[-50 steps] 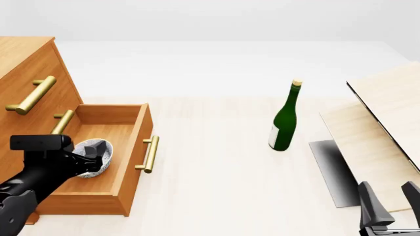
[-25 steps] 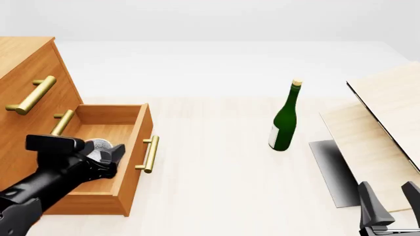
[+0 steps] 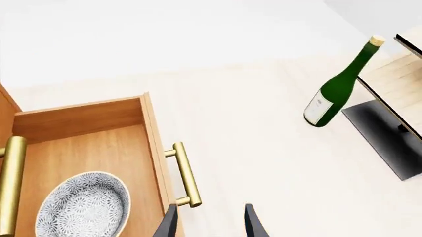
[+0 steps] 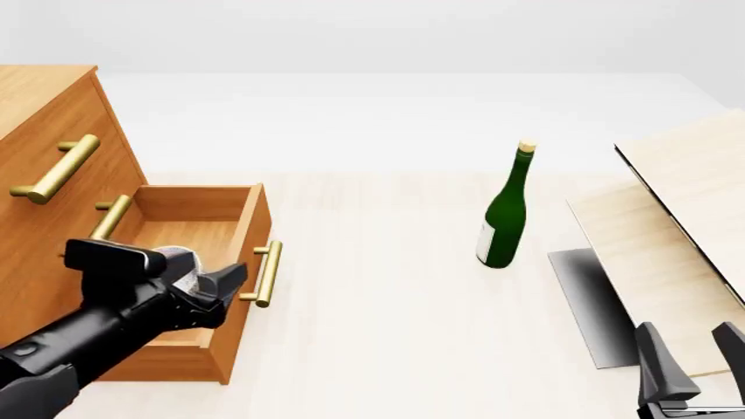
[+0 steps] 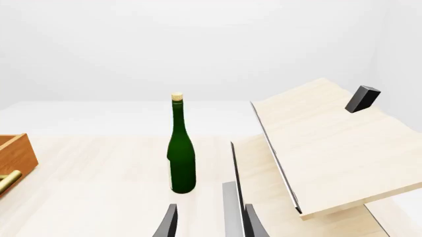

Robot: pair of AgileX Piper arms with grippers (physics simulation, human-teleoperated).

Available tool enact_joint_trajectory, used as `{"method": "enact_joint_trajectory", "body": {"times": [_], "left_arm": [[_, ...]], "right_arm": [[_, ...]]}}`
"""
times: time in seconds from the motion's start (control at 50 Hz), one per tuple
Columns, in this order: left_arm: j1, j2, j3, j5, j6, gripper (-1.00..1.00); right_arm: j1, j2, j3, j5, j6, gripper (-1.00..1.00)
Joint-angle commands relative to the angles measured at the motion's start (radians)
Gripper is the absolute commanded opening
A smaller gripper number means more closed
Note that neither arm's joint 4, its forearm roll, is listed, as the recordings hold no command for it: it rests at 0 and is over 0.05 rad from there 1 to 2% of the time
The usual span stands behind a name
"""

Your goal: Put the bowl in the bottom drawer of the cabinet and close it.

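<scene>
Cabinet (image 4: 47, 131): honey wood, matt grain. Drawer handle (image 3: 184, 174): polished brass-coloured metal. Bowl (image 3: 82, 205): glazed, white-grey speckle. Bottle (image 4: 504, 214): glossy green glass, paper label. Desk (image 4: 396, 332): pale wood, matt. Fingers (image 3: 167, 224): dark, matt.

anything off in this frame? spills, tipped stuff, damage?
Nothing stands out. The bowl sits upright in the open bottom drawer, the green bottle stands upright on the table, and no spill or damage shows.

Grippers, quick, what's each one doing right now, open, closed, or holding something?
Left gripper: open, empty; the bowl lies in the bottom drawer.
Right gripper: open, holding nothing.
</scene>
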Motion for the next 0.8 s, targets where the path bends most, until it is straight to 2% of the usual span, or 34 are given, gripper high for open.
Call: {"method": "enact_joint_trajectory", "body": {"times": [0.02,0.3,0.52,0.78,0.8], "left_arm": [[-0.061,-0.006,-0.01,0.014,-0.026,1.0],[-0.124,0.018,-0.021,0.009,-0.085,1.0],[-0.169,0.041,-0.027,-0.009,-0.159,1.0],[-0.21,0.095,-0.02,-0.045,-0.195,1.0],[-0.229,0.111,-0.022,-0.051,-0.223,1.0]], "right_arm": [[0.0,0.0,0.0,0.0,0.0,1.0],[0.0,0.0,0.0,0.0,0.0,1.0],[0.0,0.0,0.0,0.0,0.0,1.0],[0.0,0.0,0.0,0.0,0.0,1.0],[0.0,0.0,0.0,0.0,0.0,1.0]]}}
